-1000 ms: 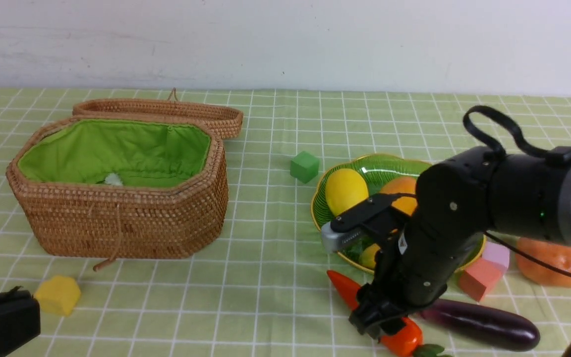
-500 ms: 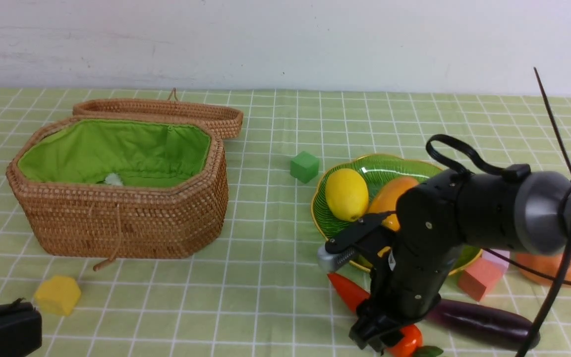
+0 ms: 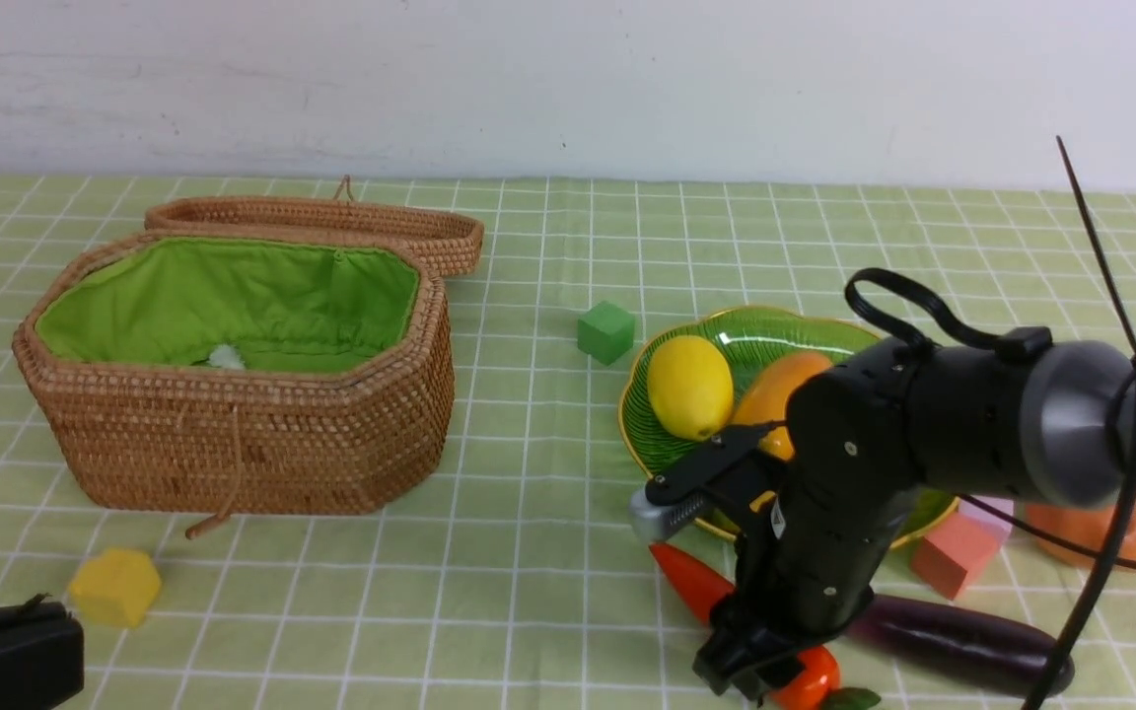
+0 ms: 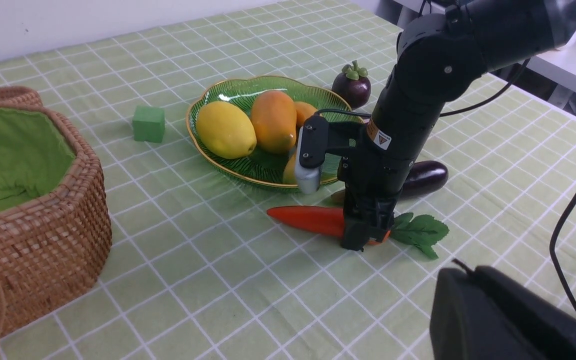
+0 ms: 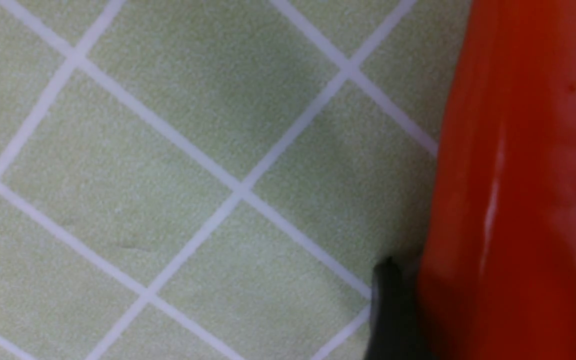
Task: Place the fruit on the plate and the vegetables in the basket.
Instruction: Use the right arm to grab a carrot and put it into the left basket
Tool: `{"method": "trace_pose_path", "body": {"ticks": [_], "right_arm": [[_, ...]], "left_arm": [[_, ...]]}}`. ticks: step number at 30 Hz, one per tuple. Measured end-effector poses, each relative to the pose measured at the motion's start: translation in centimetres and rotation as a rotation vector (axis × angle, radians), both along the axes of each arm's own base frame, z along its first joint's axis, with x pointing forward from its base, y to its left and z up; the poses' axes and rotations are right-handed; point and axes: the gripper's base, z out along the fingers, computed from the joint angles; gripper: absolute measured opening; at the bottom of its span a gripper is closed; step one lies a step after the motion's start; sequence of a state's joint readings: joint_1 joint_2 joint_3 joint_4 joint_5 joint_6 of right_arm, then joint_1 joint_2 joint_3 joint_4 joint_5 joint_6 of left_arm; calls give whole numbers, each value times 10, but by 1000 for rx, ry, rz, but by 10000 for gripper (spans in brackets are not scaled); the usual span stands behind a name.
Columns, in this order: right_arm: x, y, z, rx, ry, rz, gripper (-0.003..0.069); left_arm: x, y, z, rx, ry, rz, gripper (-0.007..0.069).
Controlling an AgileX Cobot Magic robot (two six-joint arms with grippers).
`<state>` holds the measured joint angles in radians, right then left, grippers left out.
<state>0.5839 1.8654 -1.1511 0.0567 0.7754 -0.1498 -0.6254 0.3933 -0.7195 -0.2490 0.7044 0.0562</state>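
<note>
The red-orange carrot lies on the cloth in front of the green plate. My right gripper is down on its thick end, a finger on each side, not yet shut on it; the right wrist view shows the carrot filling the gap. The lemon and mango lie on the plate. The mangosteen sits to the right of the plate. The eggplant and potato lie at the right. The open basket stands at the left. My left gripper is shut and empty, held up at the near left.
A green block sits between basket and plate, a yellow block in front of the basket, and pink blocks beside the plate. The basket lid lies open behind it. A black cable sticks up from the right arm.
The right arm has dropped lower over the carrot since a second ago and has hardly moved in the last half second. The left arm is still.
</note>
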Motion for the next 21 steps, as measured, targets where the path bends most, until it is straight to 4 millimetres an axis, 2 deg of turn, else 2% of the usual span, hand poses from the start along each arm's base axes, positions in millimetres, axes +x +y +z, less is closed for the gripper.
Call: {"method": "trace_pose_path", "body": {"ticks": [5,9,11,16,19,21], "right_arm": [[-2,-1,1,-7,19,-2,382],[-8,-1,17,13,55,-20,382],[-12,0,36,50,77,-35,382],[-20,11,98,230,103,-64,382],[-12,26,143,379,13,-43,382],[-5,37,164,442,-67,-7,382]], "left_arm": [[0,0,0,0,0,0,-13],[0,0,0,0,0,0,-13],[0,0,0,0,0,0,-13],[1,1,0,8,-15,9,-13],[4,3,4,7,-63,43,-13],[6,6,6,11,-89,78,-13]]}}
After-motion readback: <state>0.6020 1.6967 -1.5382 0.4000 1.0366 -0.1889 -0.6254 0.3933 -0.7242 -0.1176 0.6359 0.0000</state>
